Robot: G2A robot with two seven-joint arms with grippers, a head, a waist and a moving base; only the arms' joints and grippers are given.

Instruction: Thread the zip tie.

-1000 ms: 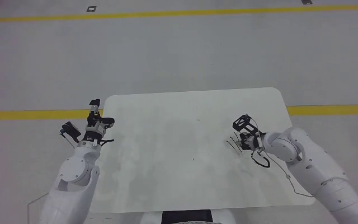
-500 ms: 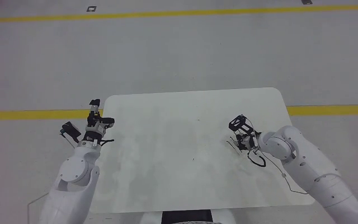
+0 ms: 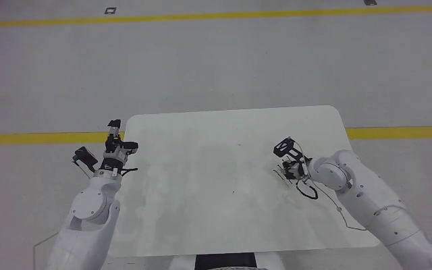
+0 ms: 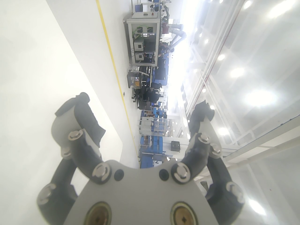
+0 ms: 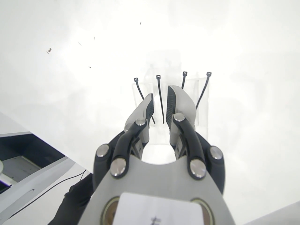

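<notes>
The right gripper point(image 5: 160, 93) sits low over a clear plate point(image 5: 202, 115) on the bench point(image 3: 202, 196), fingers at a narrow gap either side of the tail of one zip tie point(image 5: 159, 83), second in a row of four lying side by side, seemingly lined up to pinch that tail alone. The slim opening likely keeps it from catching the neighbouring tie point(image 5: 138, 86) just beside. The left gripper point(image 4: 143, 103) hangs spread wide and empty at the bench's left edge, probably waiting to take the head end.
</notes>
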